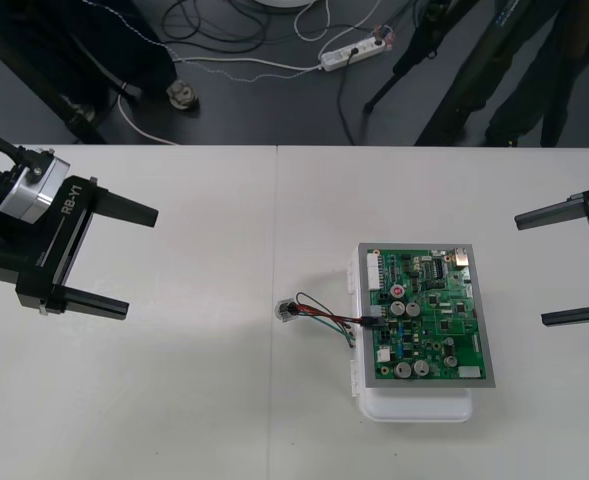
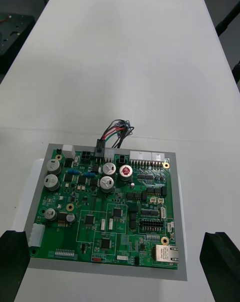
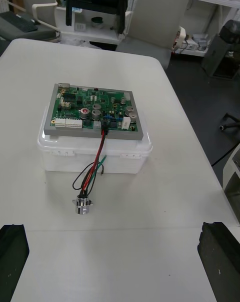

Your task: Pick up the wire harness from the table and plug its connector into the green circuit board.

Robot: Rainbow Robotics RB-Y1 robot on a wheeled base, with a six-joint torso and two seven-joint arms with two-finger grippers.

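Note:
The green circuit board (image 1: 426, 315) sits on its white base (image 1: 419, 405) right of the table's middle. The harness's black plug (image 1: 370, 320) stands in a connector on the board's left edge, also seen from the right wrist as the plug (image 2: 101, 148) and from the left wrist as the plug (image 3: 104, 128). Its red, black and green wires (image 1: 324, 310) run left to the round metal socket (image 1: 287, 309), which rests on the table; socket (image 3: 82, 204). My left gripper (image 1: 124, 258) waits open at the left side. My right gripper (image 1: 532, 268) stands open at the right, both apart from the harness.
Beyond the table's far edge lies dark floor with cables, a white power strip (image 1: 353, 53) and tripod legs. A seam (image 1: 276, 240) runs down the table's middle.

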